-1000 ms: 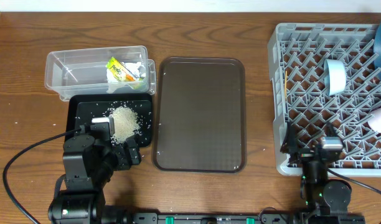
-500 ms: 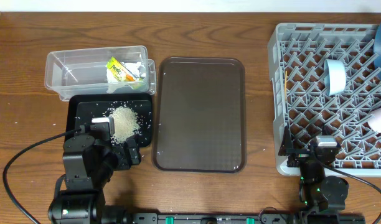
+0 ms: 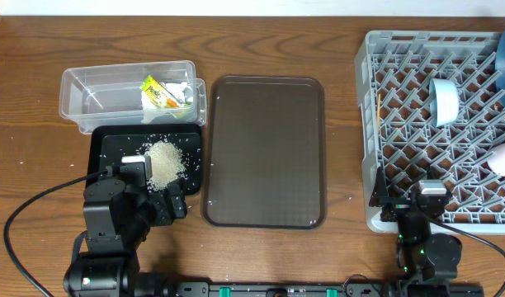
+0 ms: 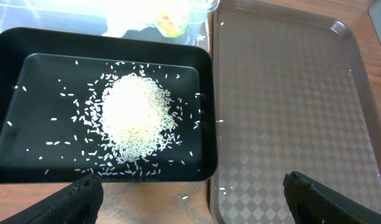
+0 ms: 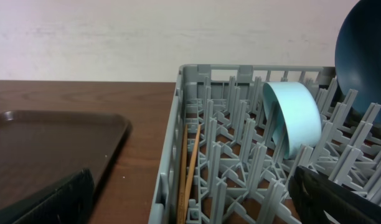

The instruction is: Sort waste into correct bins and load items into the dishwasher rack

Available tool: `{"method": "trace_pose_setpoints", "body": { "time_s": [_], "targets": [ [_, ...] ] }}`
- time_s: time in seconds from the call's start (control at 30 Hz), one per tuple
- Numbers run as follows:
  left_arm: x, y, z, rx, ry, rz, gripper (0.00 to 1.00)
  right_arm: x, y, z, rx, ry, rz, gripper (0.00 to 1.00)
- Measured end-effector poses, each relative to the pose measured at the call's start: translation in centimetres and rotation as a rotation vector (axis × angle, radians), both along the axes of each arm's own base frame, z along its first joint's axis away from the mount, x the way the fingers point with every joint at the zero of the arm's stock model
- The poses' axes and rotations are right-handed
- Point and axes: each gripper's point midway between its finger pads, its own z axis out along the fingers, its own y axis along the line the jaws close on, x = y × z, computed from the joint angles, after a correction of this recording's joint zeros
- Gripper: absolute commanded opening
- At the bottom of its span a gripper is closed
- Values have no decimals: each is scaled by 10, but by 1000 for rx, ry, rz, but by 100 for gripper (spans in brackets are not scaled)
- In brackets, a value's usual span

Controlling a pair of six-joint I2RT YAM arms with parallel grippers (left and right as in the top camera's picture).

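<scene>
Sorting looked done, with rice [image 4: 137, 118] in the black tray [image 4: 16, 50] and wrapper [image 3: 156, 91] in the clear tub [image 3: 79, 82], so left tool [image 4: 193, 193] and right tool [image 5: 195, 202] hung wide, empty.

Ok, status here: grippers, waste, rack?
Left gripper open, empty, by black tray. Right gripper open, empty, by rack. Rice in black tray, wrapper in clear tub; dark-blue bowl, pale bowl, chopsticks racked. Nothing blocking.

The grey dishwasher rack [image 5: 197, 73] fills the right side. It holds a pale light-blue bowl [image 5: 296, 118] on edge among the pegs, a dark-blue bowl [image 5: 365, 56] at the far right, and wooden chopsticks [image 5: 190, 168] leaning inside its left wall. A brown tray [image 5: 47, 143] lies to the left on the wooden table [image 5: 84, 93]. The right gripper [image 5: 197, 208] has its jaws wide apart.
</scene>
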Motion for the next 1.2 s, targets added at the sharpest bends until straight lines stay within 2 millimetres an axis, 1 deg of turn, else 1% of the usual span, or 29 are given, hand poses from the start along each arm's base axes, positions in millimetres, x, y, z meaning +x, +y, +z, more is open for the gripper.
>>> {"method": "trace_pose_setpoints", "body": {
  "time_s": [0.6, 0.73, 0.8, 0.87, 0.93, 1.03, 1.1, 1.2],
  "targets": [
    [0, 0, 1, 0, -4, 0, 96, 0, 0, 0, 0, 0, 0, 99],
    [-7, 0, 8, 2, -42, 0, 96, 0, 0, 0, 0, 0, 0, 99],
    [-11, 0, 16, 5, -93, -2, 96, 0, 0, 0, 0, 0, 0, 99],
    [-14, 0, 18, 10, -132, 1, 96, 0, 0, 0, 0, 0, 0, 99],
    [-17, 2, 13, 16, -162, 8, 96, 0, 0, 0, 0, 0, 0, 99],
    [-17, 2, -3, 20, -204, 11, 96, 0, 0, 0, 0, 0, 0, 99],
    [-14, 3, -12, 22, -240, 14, 96, 0, 0, 0, 0, 0, 0, 99],
    [-3, 5, -14, 30, -336, 21, 96, 0, 0, 0, 0, 0, 0, 99]
  ]
}}
